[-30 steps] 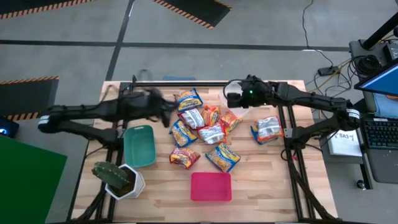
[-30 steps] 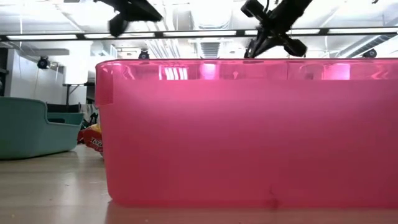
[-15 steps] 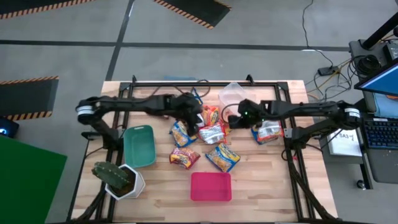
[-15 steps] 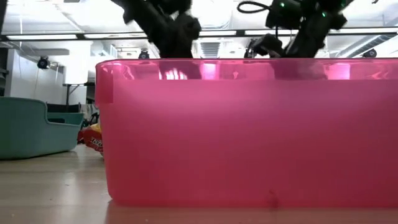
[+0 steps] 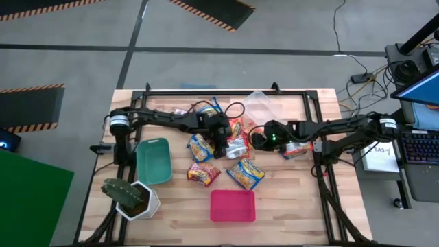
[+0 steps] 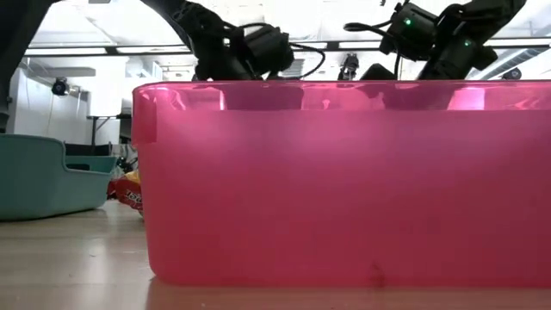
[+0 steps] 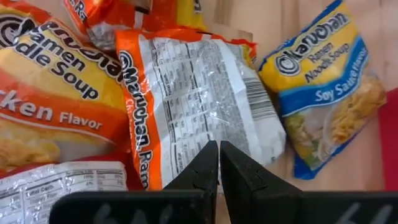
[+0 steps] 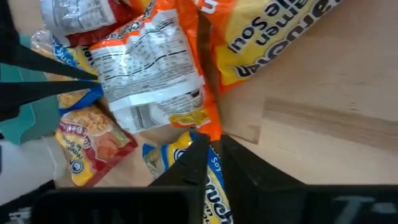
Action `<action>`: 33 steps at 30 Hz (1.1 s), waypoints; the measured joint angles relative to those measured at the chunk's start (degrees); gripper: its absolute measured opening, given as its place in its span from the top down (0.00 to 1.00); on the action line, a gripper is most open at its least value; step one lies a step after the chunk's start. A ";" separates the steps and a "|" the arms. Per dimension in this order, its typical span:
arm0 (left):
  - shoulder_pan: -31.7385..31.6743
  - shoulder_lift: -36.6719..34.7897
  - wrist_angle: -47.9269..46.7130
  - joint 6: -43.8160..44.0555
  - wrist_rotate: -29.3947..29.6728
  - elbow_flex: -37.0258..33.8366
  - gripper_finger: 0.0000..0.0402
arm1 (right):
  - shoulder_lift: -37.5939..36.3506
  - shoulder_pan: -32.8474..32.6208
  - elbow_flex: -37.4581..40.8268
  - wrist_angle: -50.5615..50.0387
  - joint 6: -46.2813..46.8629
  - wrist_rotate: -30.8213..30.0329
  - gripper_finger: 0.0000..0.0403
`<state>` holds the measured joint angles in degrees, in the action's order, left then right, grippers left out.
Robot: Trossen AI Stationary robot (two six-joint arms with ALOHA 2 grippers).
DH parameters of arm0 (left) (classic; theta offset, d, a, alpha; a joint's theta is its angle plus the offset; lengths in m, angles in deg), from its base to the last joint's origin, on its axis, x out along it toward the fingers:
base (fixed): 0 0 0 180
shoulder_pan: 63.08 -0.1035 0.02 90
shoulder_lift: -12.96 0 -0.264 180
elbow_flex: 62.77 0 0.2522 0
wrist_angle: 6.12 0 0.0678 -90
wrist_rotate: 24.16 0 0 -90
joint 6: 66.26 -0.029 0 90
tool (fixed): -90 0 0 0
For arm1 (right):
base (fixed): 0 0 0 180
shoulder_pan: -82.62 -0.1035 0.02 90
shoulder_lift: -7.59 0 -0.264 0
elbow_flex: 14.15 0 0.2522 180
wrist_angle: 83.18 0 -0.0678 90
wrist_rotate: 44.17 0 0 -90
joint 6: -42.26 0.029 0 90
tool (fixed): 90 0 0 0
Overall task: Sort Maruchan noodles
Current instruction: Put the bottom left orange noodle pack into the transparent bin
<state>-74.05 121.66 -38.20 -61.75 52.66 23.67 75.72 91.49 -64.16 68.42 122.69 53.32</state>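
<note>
From above we see the noodle packets [image 5: 226,154] heaped mid-worktop [image 5: 288,206], with the left gripper [image 5: 221,147] and right gripper [image 5: 255,139] both low over the heap. Our left wrist view shows that gripper [image 7: 219,163] clenched empty above a silver-backed packet [image 7: 199,93]. In the right wrist view, the fingers [image 8: 193,163] are nearly together, grasping nothing.

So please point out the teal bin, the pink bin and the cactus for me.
teal bin [image 5: 153,161], high view, on its bare inner floor.
pink bin [image 5: 232,206], high view, on its bare inner floor.
cactus [image 5: 119,191], high view, on the green stem.
</note>
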 joint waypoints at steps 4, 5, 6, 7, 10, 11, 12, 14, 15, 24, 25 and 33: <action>-0.01 1.39 0.06 -0.36 0.01 -0.08 1.00 | 0.44 0.00 0.02 0.02 0.73 -0.26 0.75; -0.01 1.69 -0.14 -0.36 0.01 -0.15 1.00 | 0.74 0.00 0.02 0.17 0.73 -0.80 0.71; -0.01 1.88 -0.31 -0.36 0.04 -0.31 1.00 | 1.06 -0.02 0.02 0.21 0.71 -1.54 0.67; -0.01 2.00 -0.28 -0.37 0.04 -0.35 1.00 | 1.46 0.00 0.02 0.01 0.71 -2.25 0.63; -0.02 2.17 -0.11 -0.37 0.22 -0.68 1.00 | 3.25 0.01 0.02 0.44 0.73 -4.43 0.51; -0.10 2.19 -0.14 -0.39 0.60 -0.95 1.00 | 3.99 0.02 0.02 0.55 0.84 -4.56 0.48; -0.10 2.21 -0.18 -0.39 1.15 -1.27 1.00 | 4.75 0.01 0.02 1.06 1.09 -4.55 0.45; -0.18 2.21 -0.10 -0.39 1.76 -1.84 1.00 | 6.47 -0.09 0.04 3.14 1.28 -4.50 0.39; -0.18 2.21 -0.03 -0.39 1.79 -2.08 1.00 | 7.34 -0.13 0.04 5.00 1.28 -4.47 0.36; -0.18 2.21 0.12 -0.39 2.00 -3.02 1.00 | 16.12 -0.13 0.04 24.07 1.66 -3.85 0.26; -0.18 2.21 0.19 -0.36 2.00 -3.04 1.00 | 16.92 -0.13 0.04 24.77 1.75 -3.56 0.26; -0.18 2.23 1.94 -0.36 2.21 -3.15 1.00 | 22.29 -0.11 0.04 31.82 0.74 -1.27 0.29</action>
<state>-74.23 123.89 -36.26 -62.12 54.87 20.53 98.01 91.38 -64.12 100.24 123.43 52.05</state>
